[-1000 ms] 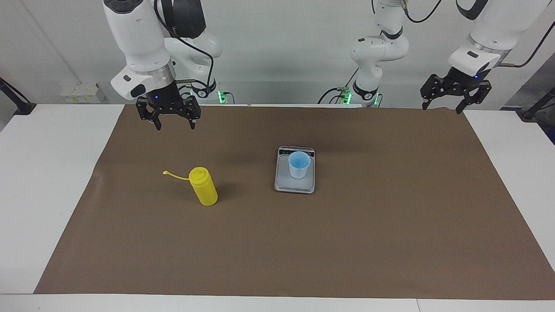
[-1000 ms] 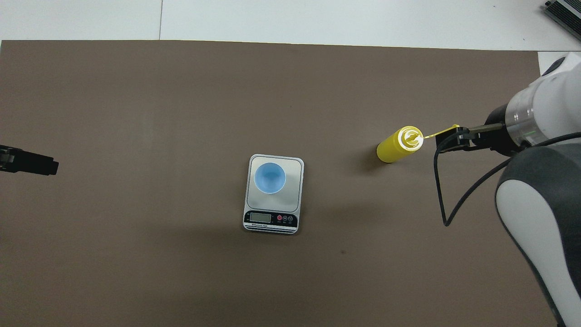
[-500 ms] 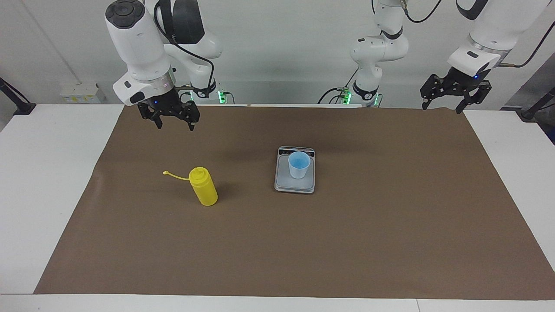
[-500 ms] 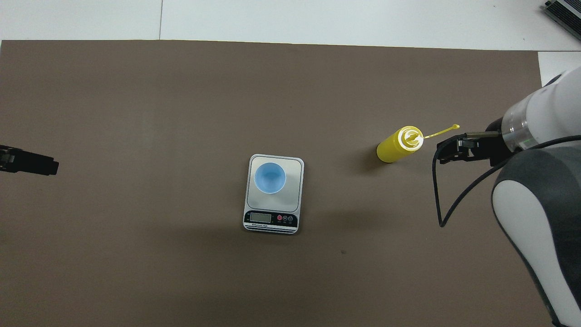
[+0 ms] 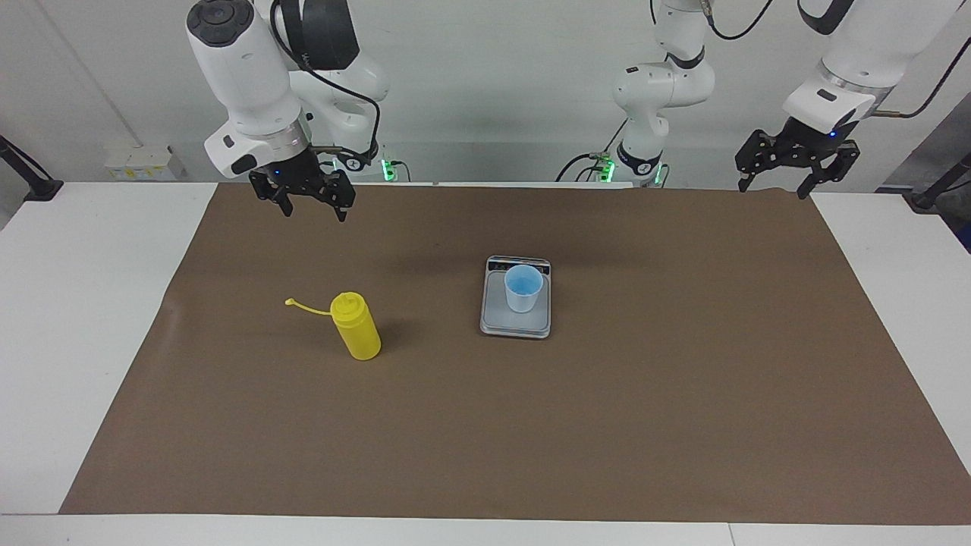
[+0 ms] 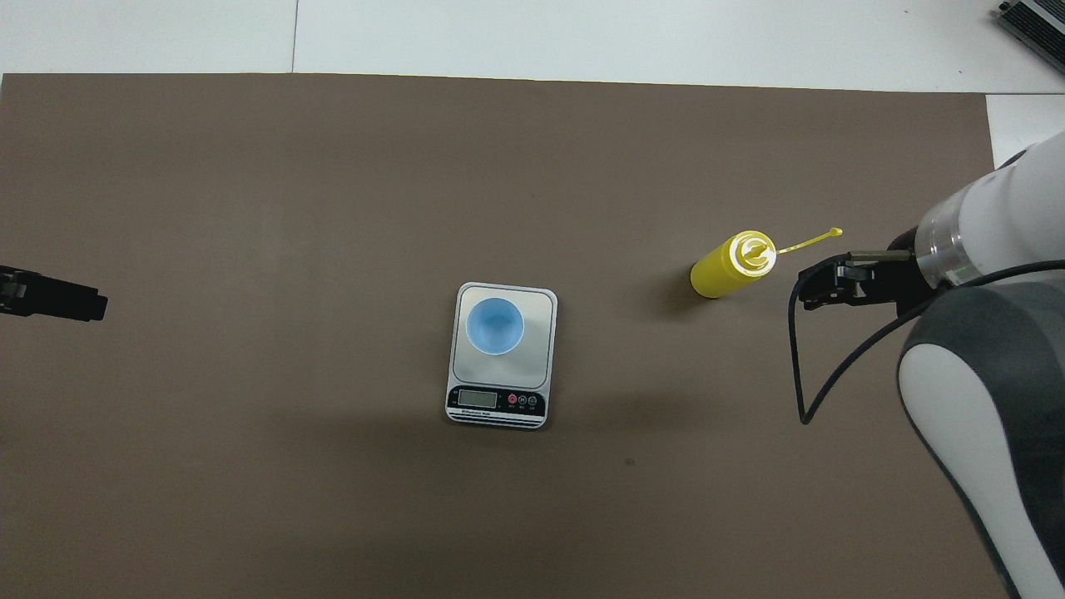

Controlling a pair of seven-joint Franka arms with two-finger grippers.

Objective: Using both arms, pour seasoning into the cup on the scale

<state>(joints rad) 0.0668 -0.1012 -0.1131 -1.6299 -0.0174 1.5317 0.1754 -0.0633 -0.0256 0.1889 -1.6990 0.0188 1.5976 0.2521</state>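
The yellow seasoning bottle (image 5: 356, 327) stands upright on the brown mat toward the right arm's end, its strap sticking out sideways; it also shows in the overhead view (image 6: 730, 266). The light blue cup (image 5: 523, 288) stands on the silver scale (image 5: 514, 324) at the mat's middle, also seen from overhead as cup (image 6: 495, 326) and scale (image 6: 542, 301). My right gripper (image 5: 313, 214) is open and empty, raised over the mat beside the bottle and apart from it (image 6: 819, 283). My left gripper (image 5: 772, 191) is open and empty, waiting over the mat's corner (image 6: 83, 301).
The brown mat (image 5: 607, 425) covers most of the white table (image 5: 76, 303). The scale's dark display strip (image 6: 497, 401) faces the robots. A black cable (image 6: 811, 374) hangs from the right arm.
My right gripper has drawn back toward the robots and no longer covers the bottle's strap in the overhead view. The left arm, bottle, cup and scale have not moved.
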